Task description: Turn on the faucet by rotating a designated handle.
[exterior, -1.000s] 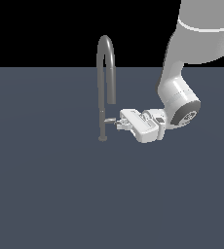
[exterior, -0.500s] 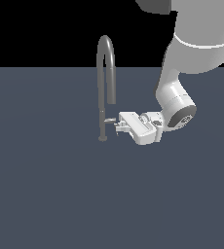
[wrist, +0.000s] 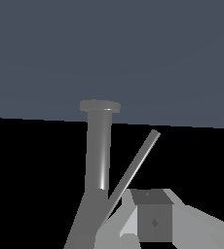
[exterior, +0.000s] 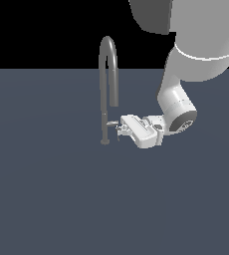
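Note:
The faucet (exterior: 103,99) is a slim grey gooseneck with a thicker spout end (exterior: 114,87) and a small round base (exterior: 105,142). The handle (exterior: 111,122) is a short light-grey lever jutting from the lower stem toward the exterior view's right. My gripper (exterior: 119,128) lies level, its fingertips right at the handle's outer end. In the wrist view the stem (wrist: 98,155) and base (wrist: 100,105) are close ahead. The handle (wrist: 136,168) runs as a slanted thin rod beside one finger (wrist: 153,219). The other finger is hidden, so I cannot tell how the jaws stand.
The faucet stands on a flat dark blue-grey surface (exterior: 52,199). My white forearm and wrist (exterior: 178,112) hang over the surface on the exterior view's right. Nothing else is in view.
My hand has edged slightly toward the faucet stem and a little lower. The upper arm has swung further into view at the top. The handle shows no clear turn.

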Controlling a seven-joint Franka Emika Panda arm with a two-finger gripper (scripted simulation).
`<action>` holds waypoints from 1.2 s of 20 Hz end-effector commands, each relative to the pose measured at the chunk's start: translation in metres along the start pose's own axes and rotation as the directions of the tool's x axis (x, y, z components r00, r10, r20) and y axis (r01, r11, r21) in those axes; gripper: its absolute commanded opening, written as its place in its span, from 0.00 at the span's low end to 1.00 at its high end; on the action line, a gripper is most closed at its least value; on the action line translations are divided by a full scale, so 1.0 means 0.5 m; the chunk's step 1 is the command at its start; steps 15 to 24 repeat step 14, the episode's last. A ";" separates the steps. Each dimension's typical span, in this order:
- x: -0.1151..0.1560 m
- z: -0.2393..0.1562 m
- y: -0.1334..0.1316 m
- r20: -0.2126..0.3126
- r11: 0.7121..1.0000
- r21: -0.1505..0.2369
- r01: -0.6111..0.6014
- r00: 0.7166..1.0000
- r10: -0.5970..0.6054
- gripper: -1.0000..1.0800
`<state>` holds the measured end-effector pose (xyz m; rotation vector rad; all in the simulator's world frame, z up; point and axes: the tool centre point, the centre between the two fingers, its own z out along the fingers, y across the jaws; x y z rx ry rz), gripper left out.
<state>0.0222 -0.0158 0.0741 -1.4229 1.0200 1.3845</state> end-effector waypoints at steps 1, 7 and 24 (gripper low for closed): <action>0.027 0.000 -0.005 -0.005 1.000 0.009 -0.013 1.000 0.013 0.00; 0.058 -0.001 -0.016 -0.006 1.000 0.014 -0.027 1.000 0.027 0.00; 0.087 -0.001 -0.026 -0.007 0.999 0.019 -0.040 0.999 0.041 0.00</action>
